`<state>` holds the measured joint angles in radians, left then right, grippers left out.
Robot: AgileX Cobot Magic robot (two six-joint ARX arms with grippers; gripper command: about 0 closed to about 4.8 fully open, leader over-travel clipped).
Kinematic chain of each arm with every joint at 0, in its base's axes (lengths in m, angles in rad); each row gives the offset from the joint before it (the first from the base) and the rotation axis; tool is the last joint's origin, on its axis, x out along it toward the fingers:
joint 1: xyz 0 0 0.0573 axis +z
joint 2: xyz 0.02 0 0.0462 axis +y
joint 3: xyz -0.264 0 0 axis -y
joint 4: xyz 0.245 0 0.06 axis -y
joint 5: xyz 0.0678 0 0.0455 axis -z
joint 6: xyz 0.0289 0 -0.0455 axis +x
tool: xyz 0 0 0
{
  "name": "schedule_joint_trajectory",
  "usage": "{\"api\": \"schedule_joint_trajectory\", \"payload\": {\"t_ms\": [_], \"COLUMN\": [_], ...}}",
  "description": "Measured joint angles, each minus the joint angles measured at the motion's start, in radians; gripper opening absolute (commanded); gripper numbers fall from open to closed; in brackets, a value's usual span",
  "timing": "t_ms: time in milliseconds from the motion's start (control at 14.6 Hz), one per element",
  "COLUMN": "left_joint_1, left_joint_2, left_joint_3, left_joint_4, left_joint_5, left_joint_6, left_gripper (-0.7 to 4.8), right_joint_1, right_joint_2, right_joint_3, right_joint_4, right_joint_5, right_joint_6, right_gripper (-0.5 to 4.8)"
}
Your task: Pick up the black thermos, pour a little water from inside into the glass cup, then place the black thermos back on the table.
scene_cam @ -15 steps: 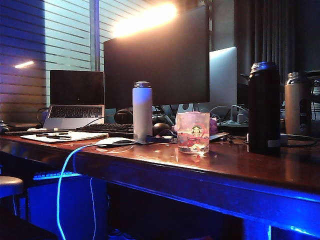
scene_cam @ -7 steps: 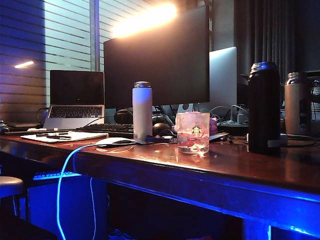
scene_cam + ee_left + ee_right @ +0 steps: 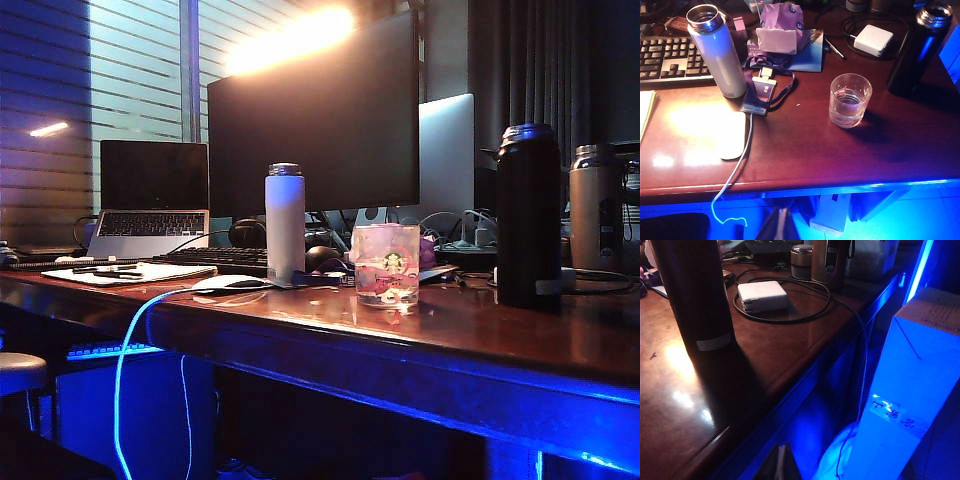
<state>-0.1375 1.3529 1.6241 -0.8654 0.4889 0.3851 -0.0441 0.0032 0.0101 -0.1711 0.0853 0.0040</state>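
The black thermos (image 3: 528,215) stands upright on the table (image 3: 480,335), right of the glass cup (image 3: 386,262). No arm shows in the exterior view. In the left wrist view the glass cup (image 3: 850,100) holds a little water and the black thermos (image 3: 917,47) stands apart from it on the table (image 3: 805,155). My left gripper (image 3: 781,226) hangs shut and empty off the table's front edge. In the right wrist view the black thermos (image 3: 692,295) stands close by on the table (image 3: 775,345). My right gripper (image 3: 781,463) is shut, empty and higher than the table top.
A white bottle (image 3: 285,220) stands left of the cup, a steel bottle (image 3: 595,205) right of the thermos. A monitor (image 3: 315,115) and laptop (image 3: 152,195) stand behind. A mouse (image 3: 732,135), keyboard (image 3: 665,57) and white charger (image 3: 873,40) lie on the desk. A box (image 3: 920,385) stands beside it.
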Motion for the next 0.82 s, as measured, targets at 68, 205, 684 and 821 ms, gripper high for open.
{"api": "schedule_joint_trajectory", "payload": {"t_ms": [68, 205, 684, 821], "left_joint_1": [0.000, 0.000, 0.000, 0.026], "left_joint_2": [0.000, 0.000, -0.001, -0.040], "left_joint_3": [0.000, 0.000, 0.000, -0.031], "left_joint_4": [0.000, 0.000, 0.064, 0.126], "left_joint_5": [0.000, 0.000, -0.119, -0.214], "left_joint_6": [0.000, 0.000, -0.034, -0.077], "left_gripper": [-0.03, -0.03, -0.04, -0.04], "right_joint_1": [0.001, 0.001, 0.001, 0.001], "right_joint_2": [0.000, 0.000, 0.000, 0.000], "right_joint_3": [0.000, 0.000, 0.000, 0.000], "right_joint_4": [0.000, 0.000, 0.000, 0.000], "right_joint_5": [0.000, 0.000, 0.000, 0.000], "right_joint_6": [0.003, 0.003, 0.003, 0.003], "right_gripper": [-0.01, -0.01, -0.01, -0.01]}}
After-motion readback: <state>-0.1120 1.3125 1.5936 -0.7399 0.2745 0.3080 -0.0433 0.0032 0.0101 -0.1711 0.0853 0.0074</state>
